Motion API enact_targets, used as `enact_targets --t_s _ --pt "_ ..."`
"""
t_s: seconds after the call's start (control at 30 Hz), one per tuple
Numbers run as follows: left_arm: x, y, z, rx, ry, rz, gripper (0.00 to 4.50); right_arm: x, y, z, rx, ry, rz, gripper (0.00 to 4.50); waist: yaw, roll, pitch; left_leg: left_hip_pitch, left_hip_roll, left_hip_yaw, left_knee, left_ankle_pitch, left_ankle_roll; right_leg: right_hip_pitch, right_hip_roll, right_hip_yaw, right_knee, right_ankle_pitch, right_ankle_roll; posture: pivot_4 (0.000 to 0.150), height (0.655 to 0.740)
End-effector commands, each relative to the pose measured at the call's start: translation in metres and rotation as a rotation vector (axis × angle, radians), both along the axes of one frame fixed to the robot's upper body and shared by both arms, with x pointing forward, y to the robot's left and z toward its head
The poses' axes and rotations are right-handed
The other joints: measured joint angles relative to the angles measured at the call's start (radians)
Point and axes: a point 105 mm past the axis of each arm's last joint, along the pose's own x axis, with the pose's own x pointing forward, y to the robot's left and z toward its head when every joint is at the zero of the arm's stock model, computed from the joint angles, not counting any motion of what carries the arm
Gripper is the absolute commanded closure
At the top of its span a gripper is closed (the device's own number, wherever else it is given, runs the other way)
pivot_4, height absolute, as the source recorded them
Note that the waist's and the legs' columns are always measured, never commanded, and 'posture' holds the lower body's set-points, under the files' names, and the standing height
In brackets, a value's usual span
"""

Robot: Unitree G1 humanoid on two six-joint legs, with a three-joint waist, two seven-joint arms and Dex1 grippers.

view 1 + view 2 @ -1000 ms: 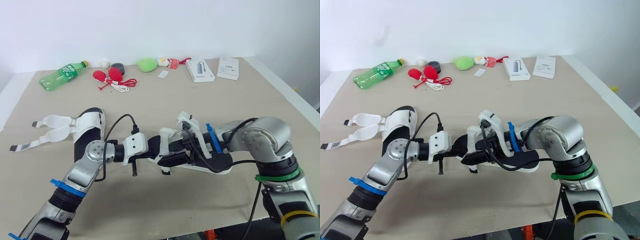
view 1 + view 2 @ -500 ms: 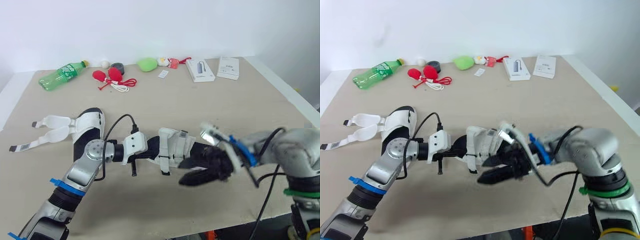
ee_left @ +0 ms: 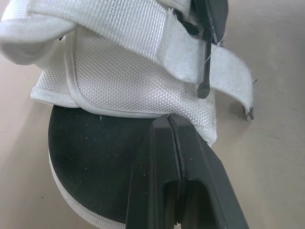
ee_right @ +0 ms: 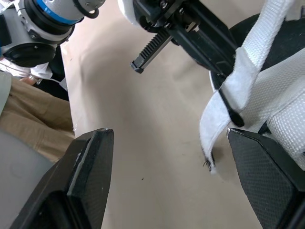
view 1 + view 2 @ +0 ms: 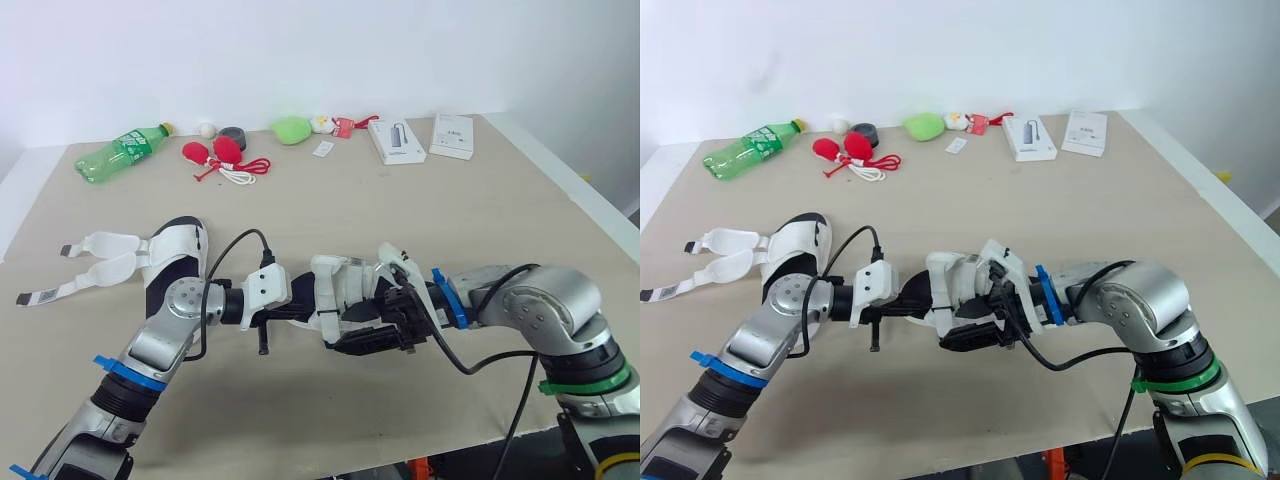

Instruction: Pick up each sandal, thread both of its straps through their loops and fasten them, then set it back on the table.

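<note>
One white mesh sandal with a black sole (image 5: 340, 285) is held just above the table's middle. My left gripper (image 3: 170, 119) is shut on the edge of its upper, near the sole. A loose white strap (image 3: 224, 76) sticks out from the sandal's side. My right gripper (image 5: 368, 322) is at the sandal's other side and stands open, its fingers (image 4: 86, 176) spread wide with the strap's end (image 4: 224, 124) hanging between them, untouched. The second sandal (image 5: 178, 250) lies flat at the left, both straps (image 5: 100, 255) spread open toward the table's left edge.
Along the table's far side lie a green bottle (image 5: 120, 150), red items with a cord (image 5: 222, 155), a green lump (image 5: 293, 128) and two white boxes (image 5: 393, 140). The table's right edge (image 5: 570, 190) runs close to my right arm.
My right gripper was on the sandal's strap, pulled back toward the right half a second ago, and has now returned to the sandal. The left gripper kept its hold.
</note>
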Motion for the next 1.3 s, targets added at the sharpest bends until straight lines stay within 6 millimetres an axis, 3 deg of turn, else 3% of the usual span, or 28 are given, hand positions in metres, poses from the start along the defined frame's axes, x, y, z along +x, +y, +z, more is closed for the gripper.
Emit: enact_targets --t_s 0.03,0.57,1.0,1.3 --pt "-0.003 -0.003 0.001 0.003 -0.014 -0.013 4.5 0.008 0.003 0.002 -0.003 -0.036 -0.012 0.4 0.0 0.0 0.0 0.0 0.0 0.0 0.0 0.0 0.0 0.0 0.0 0.0 0.0 0.0 0.0 0.15 0.74" --pt "-0.004 -0.003 0.002 -0.014 -0.018 0.019 4.5 0.025 0.008 -0.001 -0.028 -0.079 0.011 0.4 -0.002 0.0 0.0 0.003 0.001 0.0 0.0 0.001 0.001 0.001 0.003 0.002 0.0 0.003 -0.002 0.15 0.74" --pt "-0.005 -0.003 -0.001 -0.009 -0.009 0.019 4.5 0.001 -0.001 -0.022 -0.08 0.039 0.0 0.4 0.0 -0.002 -0.001 0.0 0.0 -0.001 -0.001 0.0 0.001 -0.001 0.002 0.002 0.0 0.002 -0.003 0.15 0.74" --pt "-0.003 -0.004 -0.001 -0.005 -0.01 0.009 4.5 0.005 0.006 -0.016 -0.023 0.042 -0.073 0.4 0.001 -0.002 -0.001 0.0 -0.001 -0.001 -0.001 0.0 0.001 -0.001 0.001 0.002 0.0 0.001 -0.001 0.15 0.74"
